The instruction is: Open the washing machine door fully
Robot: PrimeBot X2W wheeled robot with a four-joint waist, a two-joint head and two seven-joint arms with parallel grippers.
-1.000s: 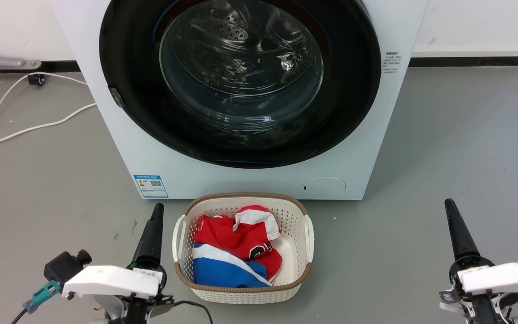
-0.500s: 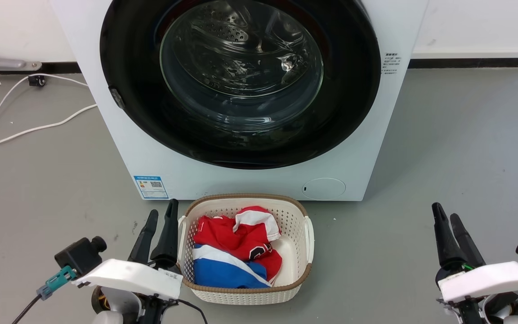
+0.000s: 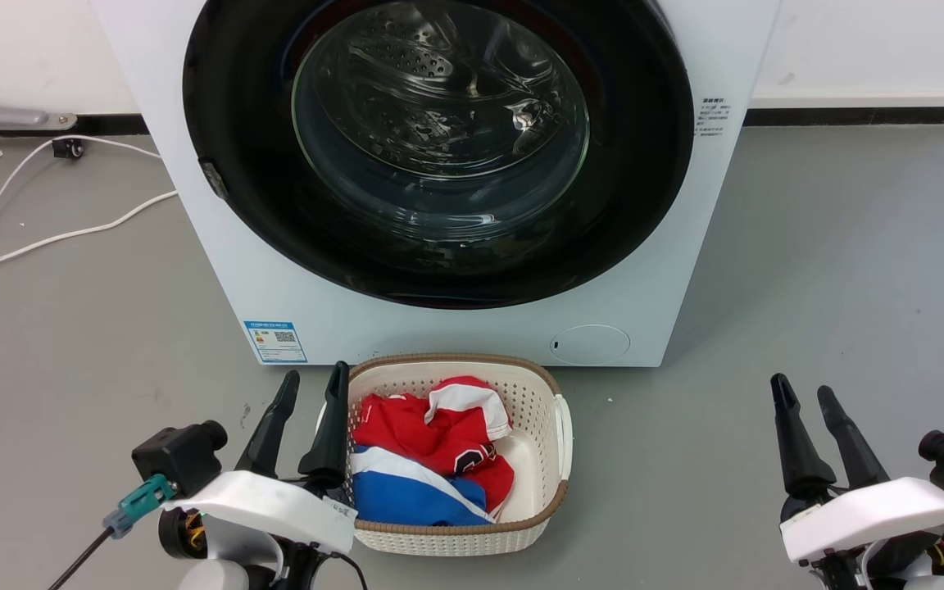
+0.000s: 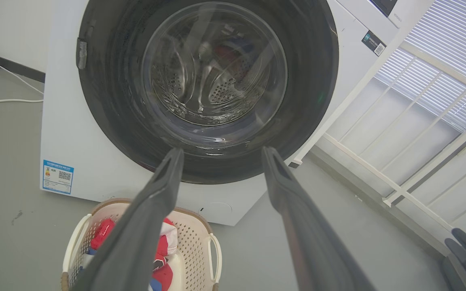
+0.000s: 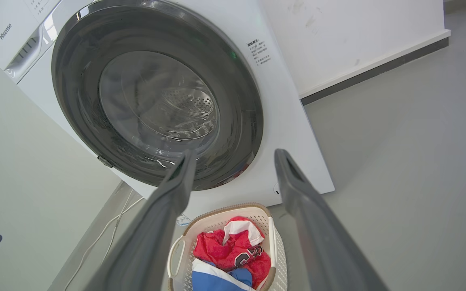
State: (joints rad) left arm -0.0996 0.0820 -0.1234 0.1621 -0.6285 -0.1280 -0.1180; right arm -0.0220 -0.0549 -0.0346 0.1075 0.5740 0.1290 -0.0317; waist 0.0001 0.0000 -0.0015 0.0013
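While the washing machine door [image 3: 439,156] sits shut on the machine front, left gripper [image 3: 316,373] and right gripper [image 3: 801,387] hang low, jaws apart — door likely stiff, glossy-slick; best hold, the grey rim tab [image 3: 212,178].

washing machine door [image 3: 439,147]: glossy black, clear glass | basket [image 3: 447,537]: perforated cream plastic | floor [image 3: 816,246]: matt grey

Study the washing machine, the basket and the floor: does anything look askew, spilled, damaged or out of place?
Nothing looks damaged or spilled. The washing machine door sits shut. Only untidy points: a white cable trails loose across the floor left of the machine, and clothes lie crumpled in the basket just before it.
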